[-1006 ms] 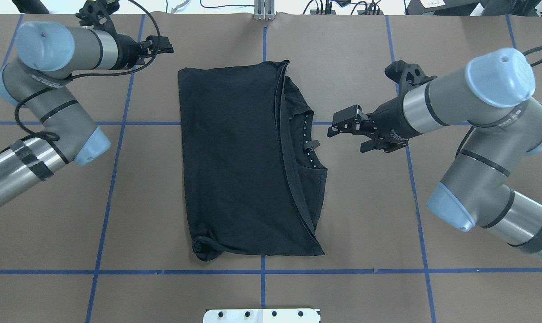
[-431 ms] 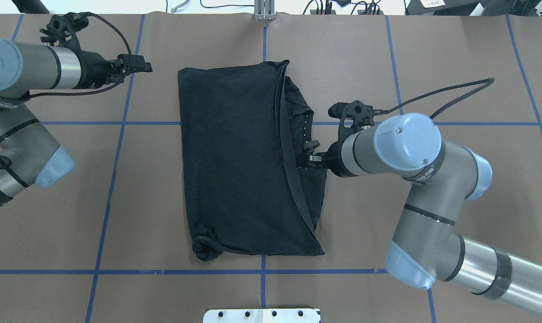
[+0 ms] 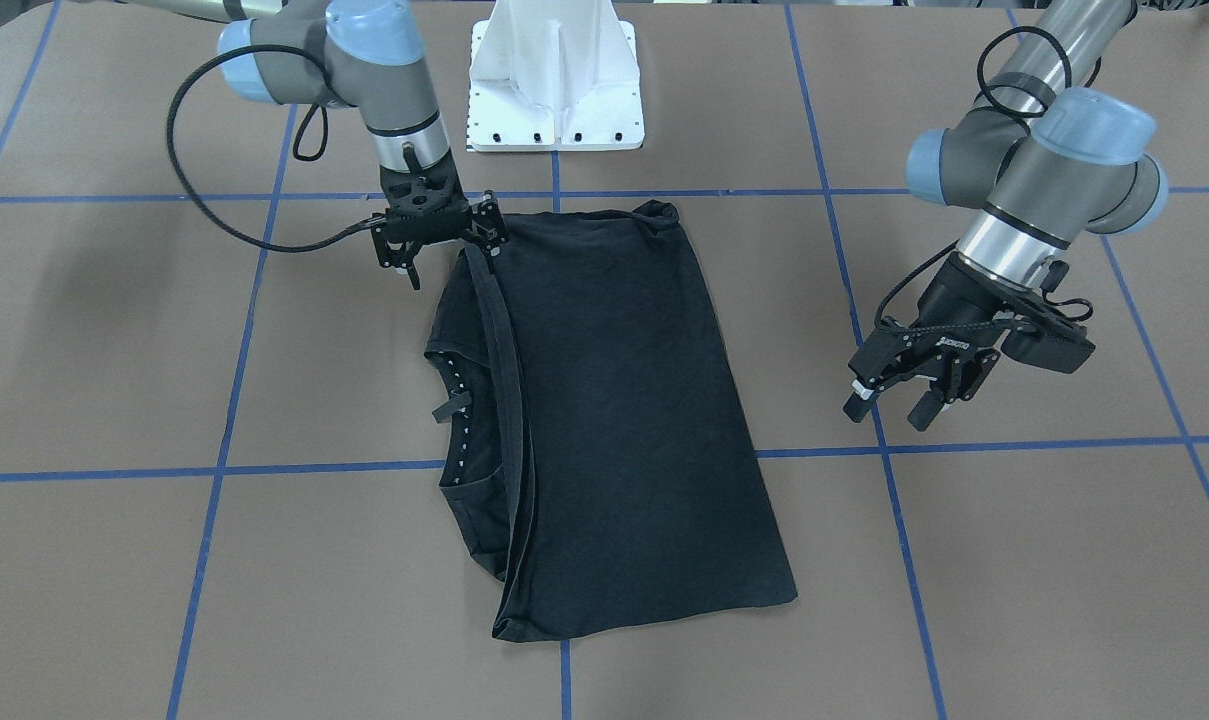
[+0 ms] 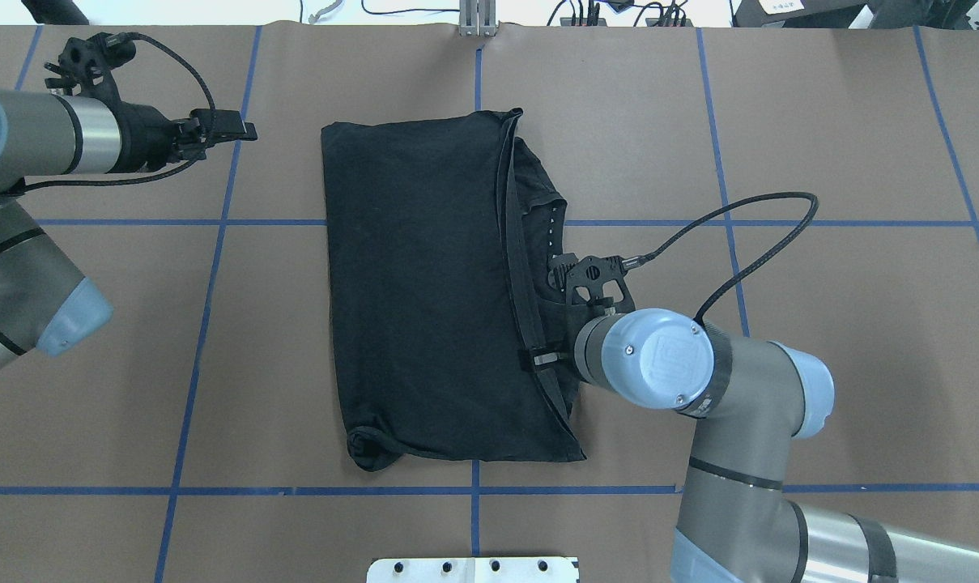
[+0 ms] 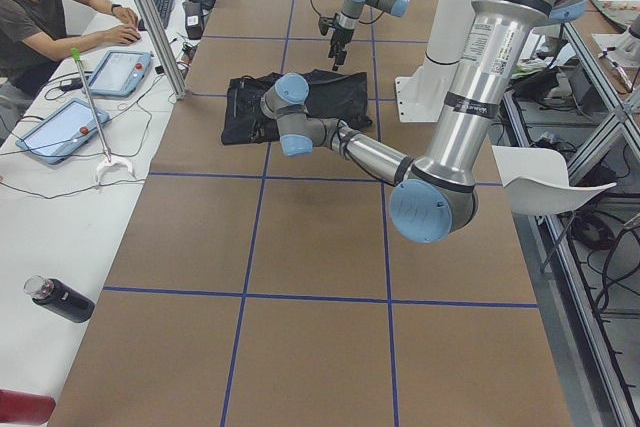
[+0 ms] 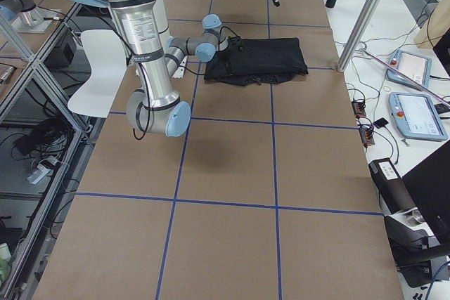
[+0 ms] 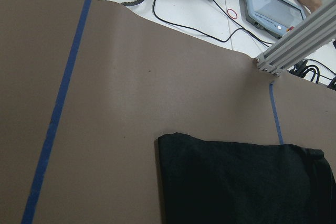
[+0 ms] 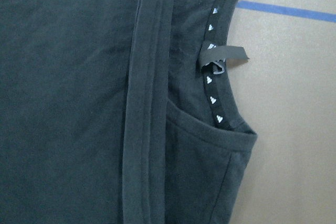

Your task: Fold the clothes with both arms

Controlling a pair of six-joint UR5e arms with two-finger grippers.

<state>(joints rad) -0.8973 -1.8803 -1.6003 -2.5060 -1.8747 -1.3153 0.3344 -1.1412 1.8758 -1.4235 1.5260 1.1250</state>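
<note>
The black T-shirt [image 4: 424, 291] lies folded in a long rectangle on the brown table, plain side up; it also shows in the front view [image 3: 624, 420]. Its collar and label [image 8: 220, 56] peek out along its right edge, beside a hem band [image 8: 147, 103]. My right gripper [image 4: 538, 359] hovers over that right edge, below the collar, with jaws apart in the front view [image 3: 484, 235] and nothing in them. My left gripper [image 3: 894, 405] is open and empty above the table, left of the shirt's far-left corner [image 7: 168, 145]. It also shows in the overhead view [image 4: 242, 129].
The white pedestal base [image 3: 554, 90] stands at the robot's side of the table. Blue tape lines [image 4: 473, 489] grid the brown paper. An aluminium post [image 5: 150, 17] stands at the far edge. An operator [image 5: 40, 7], tablets and a bottle [image 5: 60, 299] are beyond it.
My right arm has swung in from beside the collar to over the shirt's right edge, nearer the robot. My left gripper has drawn back to the left. The shirt has not moved.
</note>
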